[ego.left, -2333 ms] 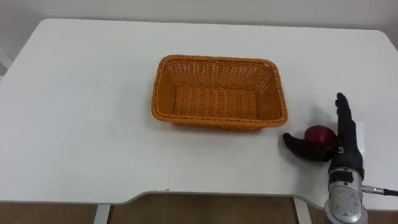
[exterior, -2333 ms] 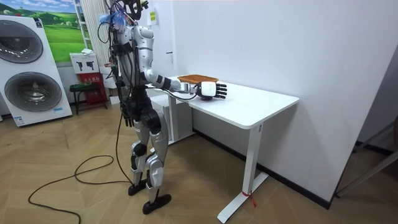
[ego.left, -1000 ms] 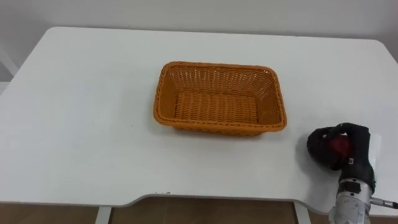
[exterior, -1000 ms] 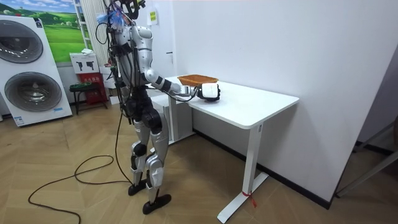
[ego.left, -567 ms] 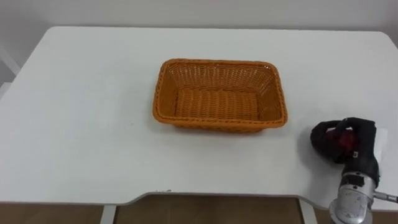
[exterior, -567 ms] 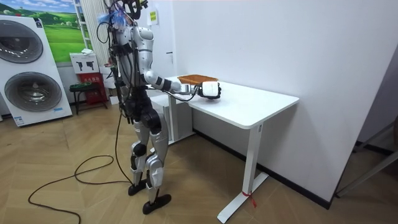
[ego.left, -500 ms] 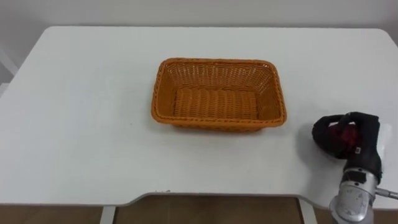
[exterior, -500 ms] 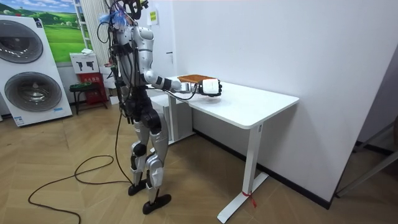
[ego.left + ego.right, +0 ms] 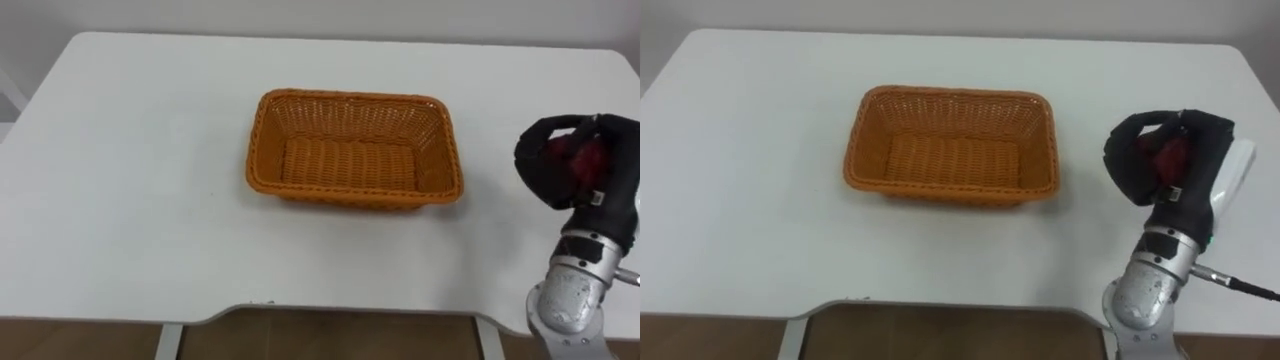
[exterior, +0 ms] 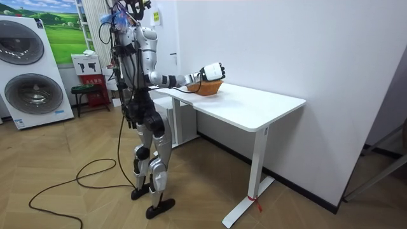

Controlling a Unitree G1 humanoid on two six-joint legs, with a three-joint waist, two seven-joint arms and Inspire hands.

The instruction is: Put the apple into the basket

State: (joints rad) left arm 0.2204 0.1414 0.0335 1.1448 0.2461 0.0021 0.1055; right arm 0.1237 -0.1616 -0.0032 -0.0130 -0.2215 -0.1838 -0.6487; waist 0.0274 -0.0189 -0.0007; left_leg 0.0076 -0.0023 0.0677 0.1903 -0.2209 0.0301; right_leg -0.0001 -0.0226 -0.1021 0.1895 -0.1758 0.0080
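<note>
My right hand (image 9: 570, 165) (image 9: 1160, 158) is lifted above the white table (image 9: 130, 180), to the right of the orange wicker basket (image 9: 352, 150) (image 9: 950, 145). Its black fingers are curled round a dark red apple (image 9: 585, 160) (image 9: 1164, 157), of which only a patch shows between them. The basket is empty and sits at the table's middle. In the room view I stand at the table's near end with the right hand (image 10: 212, 71) raised beside the basket (image 10: 207, 86).
The table's front edge (image 9: 330, 318) runs well below the basket. A white wall stands behind the table (image 10: 254, 105). A washing machine (image 10: 28, 73) stands at the room view's left, well away.
My right hand has risen off the table with the apple in it and now hangs higher, beside the basket's right end. The basket has not moved.
</note>
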